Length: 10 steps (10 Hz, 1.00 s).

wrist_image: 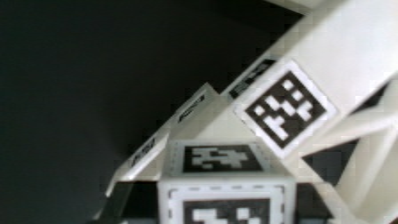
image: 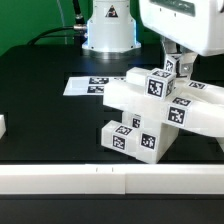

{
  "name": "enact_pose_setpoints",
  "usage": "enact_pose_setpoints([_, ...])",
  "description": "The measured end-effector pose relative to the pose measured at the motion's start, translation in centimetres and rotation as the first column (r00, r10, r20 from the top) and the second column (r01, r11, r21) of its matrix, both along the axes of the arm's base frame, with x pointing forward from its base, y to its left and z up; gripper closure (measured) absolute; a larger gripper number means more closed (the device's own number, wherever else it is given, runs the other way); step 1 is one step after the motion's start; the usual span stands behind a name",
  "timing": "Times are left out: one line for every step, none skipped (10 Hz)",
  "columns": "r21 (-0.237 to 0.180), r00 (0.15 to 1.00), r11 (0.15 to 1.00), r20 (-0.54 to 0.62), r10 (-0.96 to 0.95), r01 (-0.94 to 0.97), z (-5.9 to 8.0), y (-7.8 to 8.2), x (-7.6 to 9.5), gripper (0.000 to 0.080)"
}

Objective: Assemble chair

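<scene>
Tabletop, board and rail

A black tabletop [image: 40,120] fills most of the exterior view. The marker board [image: 88,86], thin, flat and white, lies on it toward the back, printed with black-and-white square tags, and its right end is hidden behind other things. A long white rail [image: 60,178] runs across the near edge of the tabletop, with a thin seam near its middle. A small white block [image: 2,127] sits at the exterior view's left edge, cut off by the frame. Dark cables [image: 55,30] trail at the back against a green backdrop [image: 25,20]. In the wrist view the surroundings are just dark and blurred
</scene>
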<state>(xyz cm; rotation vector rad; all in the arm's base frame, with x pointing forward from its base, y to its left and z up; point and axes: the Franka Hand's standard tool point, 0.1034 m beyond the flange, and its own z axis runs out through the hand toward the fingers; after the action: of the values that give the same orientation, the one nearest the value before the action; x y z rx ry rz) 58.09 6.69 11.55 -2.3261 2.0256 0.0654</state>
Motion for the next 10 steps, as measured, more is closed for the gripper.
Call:
enact_pose_setpoints([0.011,0.996,0.996,0.004,-0.087,0.087,0.01,0.26,0.11,0.0514])
enact_pose_setpoints([0.013,0.995,0.995,0.003,-0.102,0.102,0.02,0.31,0.13,0.0514])
enact_pose_setpoints([0.014,0.992,0.992,0.001,-0.126,0.126,0.02,0.34,0.13,0.0514])
enact_pose_setpoints([0.014,0.993,0.993,0.001,-0.115,0.115,-0.03,0.34,0.11,0.0514])
enact_pose_setpoints([0.014,0.997,0.997,0.003,-0.079,0.079,-0.05,0.34,0.09,0.0322])
enact_pose_setpoints([0.015,0.999,0.999,-0.008,-0.048,0.048,-0.12,0.41,-0.15,0.0207])
enact_pose_setpoints([0.019,1.000,1.000,-0.019,0.002,-0.002,-0.06,0.49,-0.24,0.0168])
enact_pose_setpoints([0.019,0.994,0.994,-0.009,0.112,-0.112,-0.04,0.47,-0.19,0.0168])
enact_pose_setpoints([0.019,0.982,0.981,-0.002,0.191,-0.191,-0.06,0.46,-0.21,0.0153])
enact_pose_setpoints([0.018,0.965,0.965,0.005,0.262,-0.262,-0.06,0.45,-0.20,0.0153])
